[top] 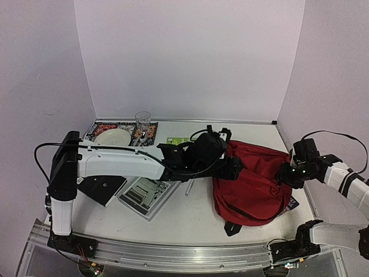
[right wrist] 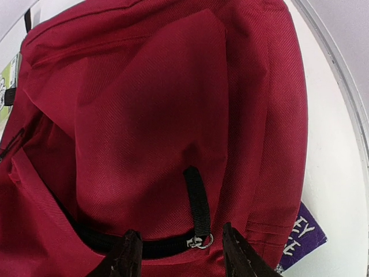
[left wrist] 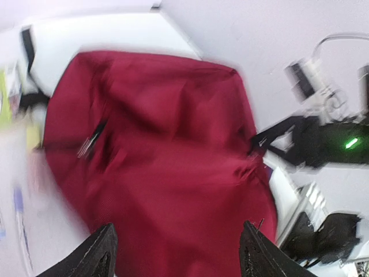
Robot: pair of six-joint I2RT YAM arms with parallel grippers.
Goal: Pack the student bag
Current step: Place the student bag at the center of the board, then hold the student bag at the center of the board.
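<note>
The dark-red student bag lies on the right half of the table. It takes up the middle of the left wrist view and fills the right wrist view. My left gripper is open and empty, hovering over the bag's fabric near its left side. My right gripper is open at the bag's right edge, its jaws standing either side of a black zip pull strap with a metal ring, not touching it.
A magazine, a dark flat thing and a pen lie left of the bag. A bowl and a glass stand on a patterned mat at the back left. A purple book peeks from under the bag's right side.
</note>
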